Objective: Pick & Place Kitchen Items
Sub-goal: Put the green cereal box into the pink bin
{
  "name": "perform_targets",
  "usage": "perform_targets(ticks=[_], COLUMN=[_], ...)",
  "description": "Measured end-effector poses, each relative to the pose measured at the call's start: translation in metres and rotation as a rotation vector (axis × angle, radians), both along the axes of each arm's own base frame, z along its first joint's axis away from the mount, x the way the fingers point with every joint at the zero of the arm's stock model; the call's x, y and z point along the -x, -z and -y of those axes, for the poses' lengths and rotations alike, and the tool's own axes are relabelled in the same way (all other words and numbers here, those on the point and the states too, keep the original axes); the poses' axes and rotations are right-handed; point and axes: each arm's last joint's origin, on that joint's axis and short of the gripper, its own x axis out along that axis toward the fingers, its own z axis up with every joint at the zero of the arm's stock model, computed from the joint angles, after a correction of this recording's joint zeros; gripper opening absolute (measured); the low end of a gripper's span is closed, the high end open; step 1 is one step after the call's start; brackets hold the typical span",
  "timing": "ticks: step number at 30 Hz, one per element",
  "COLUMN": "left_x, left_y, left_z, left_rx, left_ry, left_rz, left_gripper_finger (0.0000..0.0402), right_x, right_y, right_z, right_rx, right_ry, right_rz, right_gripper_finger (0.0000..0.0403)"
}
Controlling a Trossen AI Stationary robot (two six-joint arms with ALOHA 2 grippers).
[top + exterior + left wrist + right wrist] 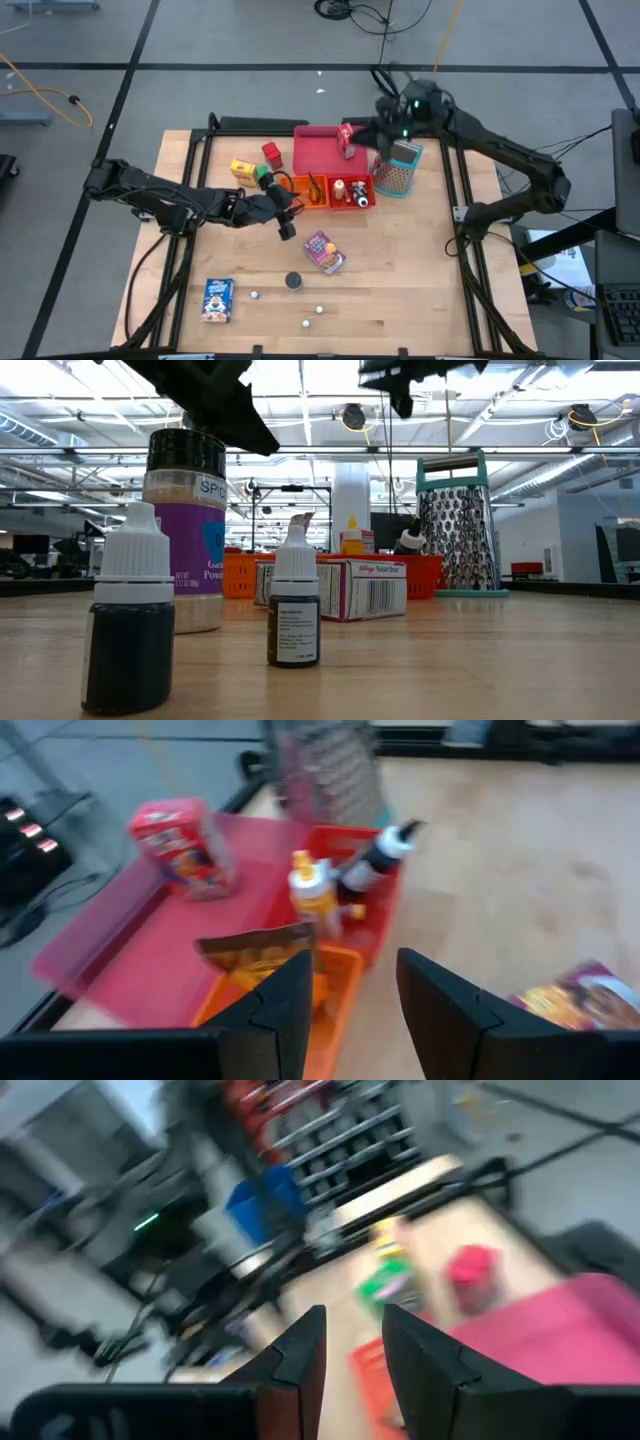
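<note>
High view puts the left gripper (287, 222) just left of centre, over bare wood below the orange bin (305, 190). Its wrist view shows the two fingers (285, 1010) parted by a narrow gap with nothing between them. The nearest loose kitchen item is the purple packet (325, 252), lying flat just to the lower right of that gripper, its long axis running diagonally from upper left to lower right. The black can (293, 281) sits a little farther down, with small white-capped dropper bottles scattered toward the bottom edge and a blue box (218, 298) at lower left.

The right gripper (375, 128) hovers at upper centre beside the pink tray (318, 155), near the red box (346, 140) standing on it and the grater (400, 167). Its fingers (300, 1350) are also slightly apart and empty.

By my reading, the left arm is much the nearer to the packet, so that pick falls to it: a short move toward the lower right, with the fingers turned to close across the packet's narrow width. The right arm is well apart from everything loose on the lower table.
</note>
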Motion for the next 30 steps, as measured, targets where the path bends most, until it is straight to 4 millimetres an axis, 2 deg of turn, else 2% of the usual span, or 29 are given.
perform_targets(ticks=[4, 7, 12, 16, 20, 27, 30], left_x=[0.006, 0.019, 0.035, 0.042, 0.042, 0.042, 0.041], left_y=[0.005, 0.011, 0.012, 0.014, 0.016, 0.017, 0.02], left_z=[-0.003, -0.007, -0.005, 0.0, 0.004, 0.002, -0.002], left_rx=[0.004, -0.004, 0.022, -0.066, -0.135, -0.214, -0.24], left_ry=[-0.161, -0.275, -0.322, -0.23, -0.111, -0.051, -0.059], left_rz=[-0.021, -0.092, -0.155, -0.274, -0.374, -0.433, -0.472], left_gripper_finger=[0.015, 0.015, 0.015, 0.015, 0.015, 0.015, 0.015], right_x=[-0.011, -0.016, -0.021, -0.019, -0.021, -0.016, -0.013], right_y=[0.003, 0.01, 0.03, 0.06, 0.101, 0.156, 0.169], right_z=[-0.042, -0.068, -0.101, -0.114, -0.122, -0.135, -0.142], right_rx=[0.03, 0.05, 0.096, 0.114, 0.078, 0.034, 0.033], right_ry=[-0.115, -0.175, -0.205, -0.182, -0.174, -0.184, -0.205], right_rz=[-0.063, -0.142, -0.249, -0.328, -0.37, -0.275, -0.203], right_gripper_finger=[0.0093, 0.0093, 0.0093, 0.0092, 0.0093, 0.0091, 0.0089])
